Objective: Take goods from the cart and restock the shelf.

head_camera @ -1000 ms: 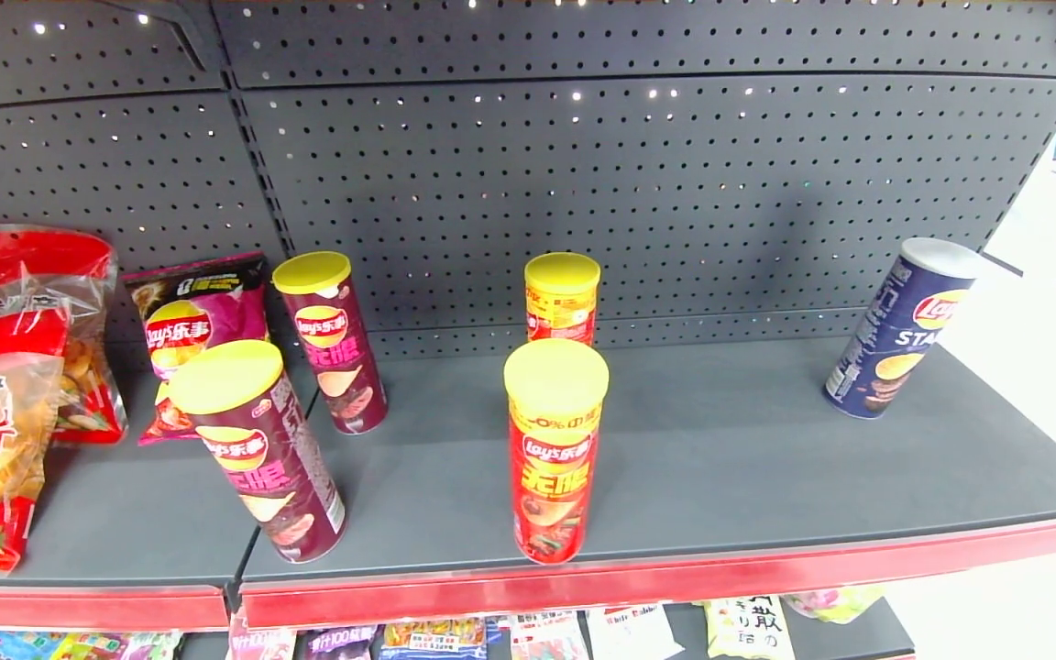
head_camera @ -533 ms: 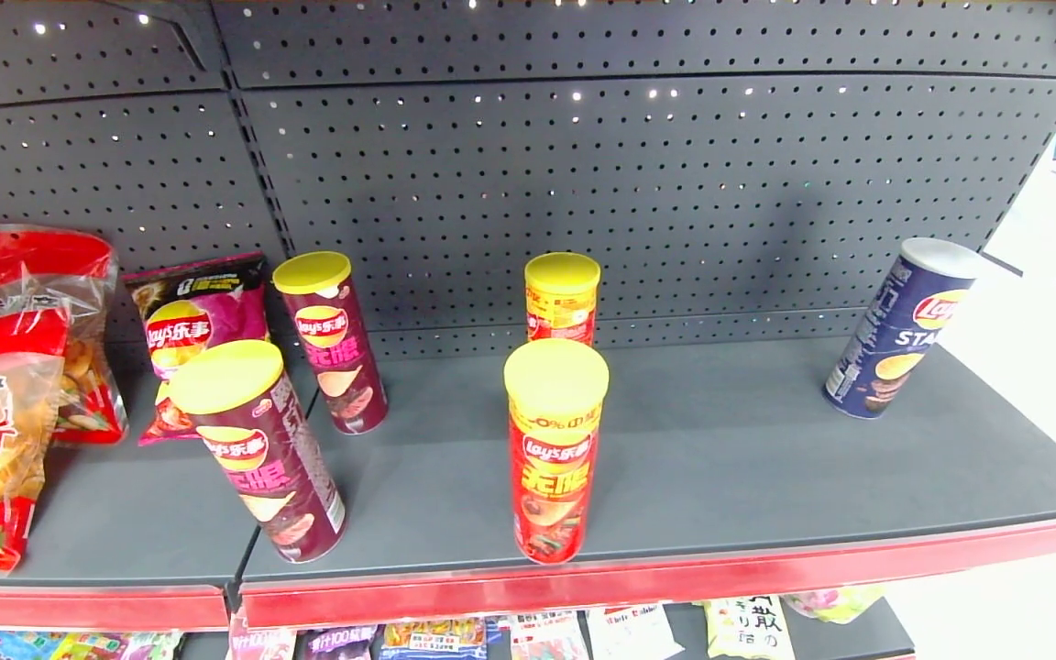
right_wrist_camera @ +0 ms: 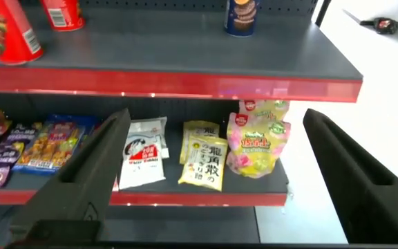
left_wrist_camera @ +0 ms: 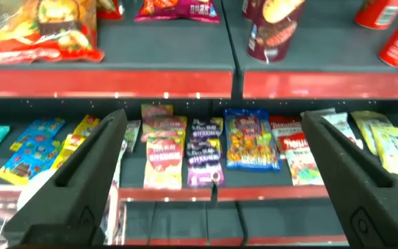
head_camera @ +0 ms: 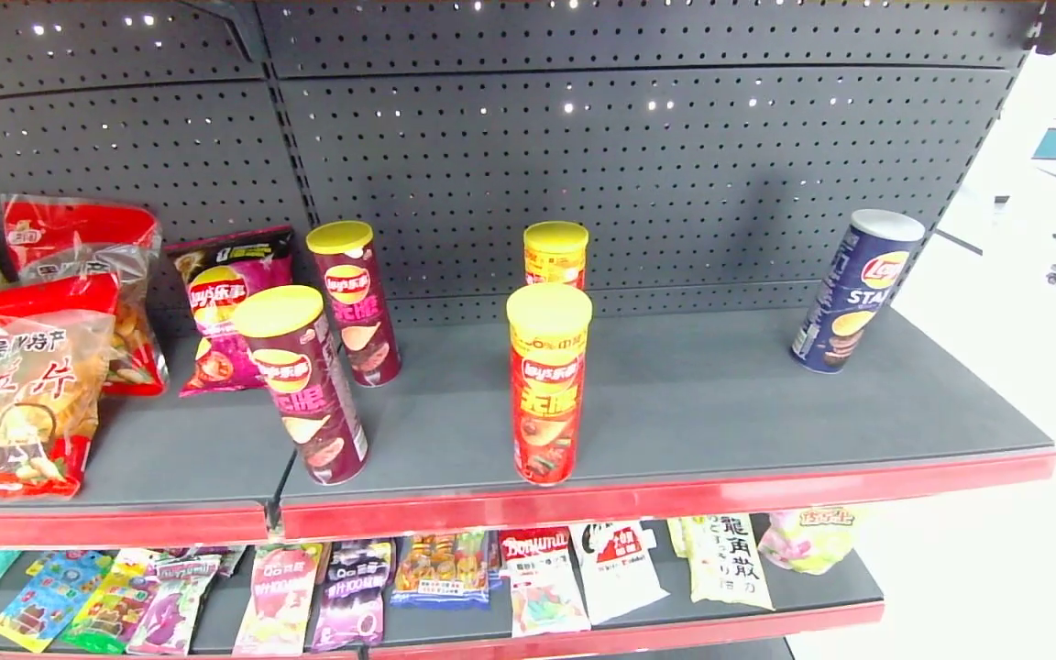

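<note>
Grey shelf with a red front lip [head_camera: 720, 412] carries its tall yellow-lidded chip cans [head_camera: 546, 394] just as before. Only the head camera has drawn back, bringing the lower shelf's snack packets [head_camera: 537, 577] into sight. Left tool [left_wrist_camera: 213, 116] and right tool [right_wrist_camera: 216, 114] hang on the near side of that lower shelf, both spread wide and grasping nothing.

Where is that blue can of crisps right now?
In the head view, the blue can stands at the right end of the upper shelf, close to the perforated back wall and well apart from the red cans in the middle.
</note>
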Robot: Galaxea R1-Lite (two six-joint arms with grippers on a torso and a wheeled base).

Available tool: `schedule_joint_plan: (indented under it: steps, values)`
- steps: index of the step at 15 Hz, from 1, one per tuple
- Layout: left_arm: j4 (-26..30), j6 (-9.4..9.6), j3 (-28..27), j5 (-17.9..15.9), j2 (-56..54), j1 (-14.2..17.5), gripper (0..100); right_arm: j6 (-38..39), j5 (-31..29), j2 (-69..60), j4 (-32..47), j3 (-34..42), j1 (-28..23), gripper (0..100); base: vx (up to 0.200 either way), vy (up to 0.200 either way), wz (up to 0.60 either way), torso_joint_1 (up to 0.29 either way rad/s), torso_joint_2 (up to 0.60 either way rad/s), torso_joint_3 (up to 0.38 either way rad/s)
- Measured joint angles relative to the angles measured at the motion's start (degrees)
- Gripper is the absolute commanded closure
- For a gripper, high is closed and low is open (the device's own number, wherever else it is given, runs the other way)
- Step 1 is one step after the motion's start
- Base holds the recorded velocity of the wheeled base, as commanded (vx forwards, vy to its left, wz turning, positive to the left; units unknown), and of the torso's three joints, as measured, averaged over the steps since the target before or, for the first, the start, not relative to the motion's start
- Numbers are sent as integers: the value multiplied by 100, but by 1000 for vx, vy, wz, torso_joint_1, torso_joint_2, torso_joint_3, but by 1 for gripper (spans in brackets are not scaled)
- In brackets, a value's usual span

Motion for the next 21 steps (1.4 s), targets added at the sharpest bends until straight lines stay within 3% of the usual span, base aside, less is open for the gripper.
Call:
schedule_joint_plan:
  steps: [14,19,21]
  values:
    - [-2,-77,0,274,0,0,0,-77,-52,-2,4,1,-2,0,0,0,600,6,3,3]
    - [0,-113,7,345,0,-2,0,-40,-44,-2,-5,-5,-5,0,0,0,0,-49,97,58]
    - [-2,-263,7,350,0,0,0,-38,-46,-2,4,4,-2,0,0,0,0,-134,342,186]
